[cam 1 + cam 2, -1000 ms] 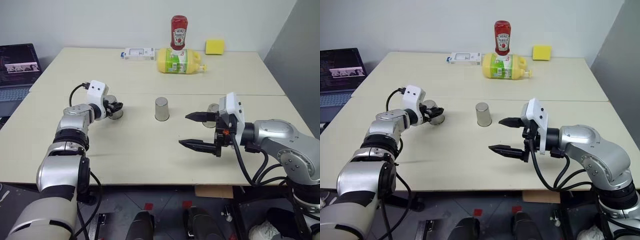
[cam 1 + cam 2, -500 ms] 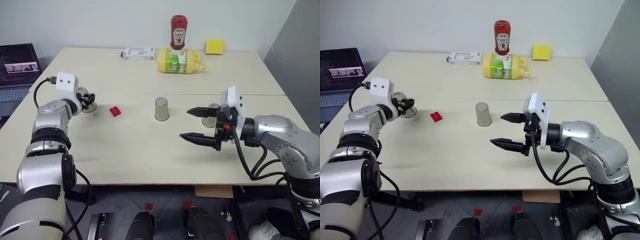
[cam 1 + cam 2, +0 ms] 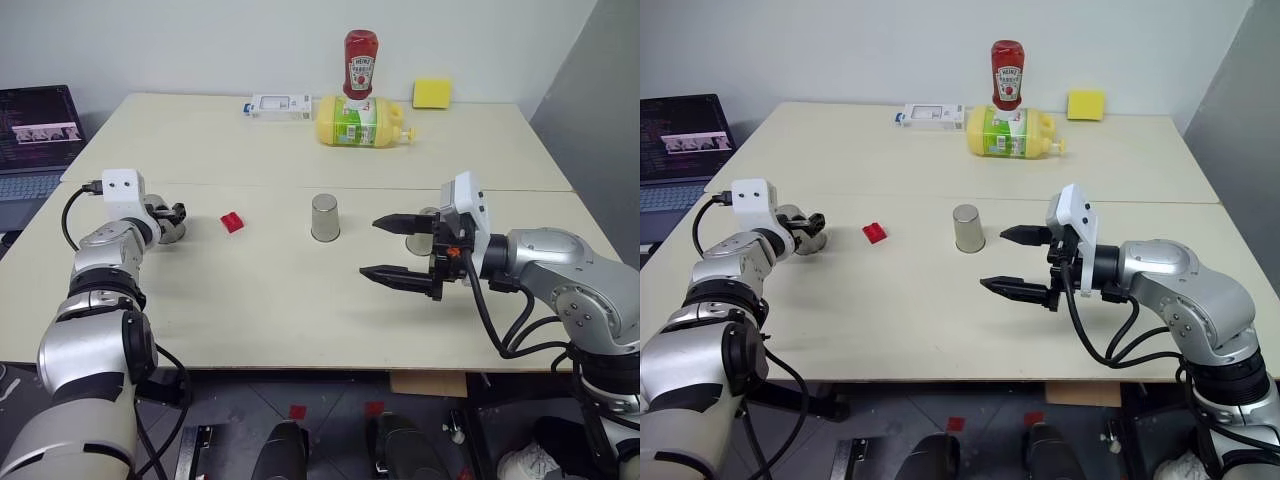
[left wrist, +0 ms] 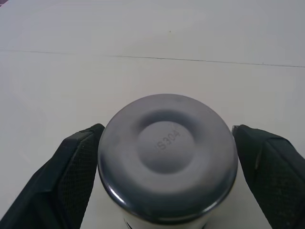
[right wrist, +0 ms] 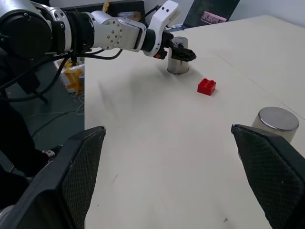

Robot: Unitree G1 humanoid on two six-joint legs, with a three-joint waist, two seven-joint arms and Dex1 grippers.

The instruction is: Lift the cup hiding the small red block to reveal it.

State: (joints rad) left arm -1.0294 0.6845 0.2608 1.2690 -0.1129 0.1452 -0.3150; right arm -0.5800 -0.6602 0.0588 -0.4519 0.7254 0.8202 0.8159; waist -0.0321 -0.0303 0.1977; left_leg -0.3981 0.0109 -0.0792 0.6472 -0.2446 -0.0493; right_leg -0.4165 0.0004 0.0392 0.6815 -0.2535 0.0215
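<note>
Item: my left pincer (image 4: 167,191), fingers spread to either side of the inverted steel cup (image 4: 167,157), which stands on the table (image 3: 250,290); whether they touch it I cannot tell.
Item: small red block (image 3: 232,222), uncovered, just beyond the pincer's tips toward the middle cup (image 3: 323,217).
Item: my right pincer (image 3: 402,250), wide apart, holding nothing, third cup (image 3: 421,230) just behind it.
</note>
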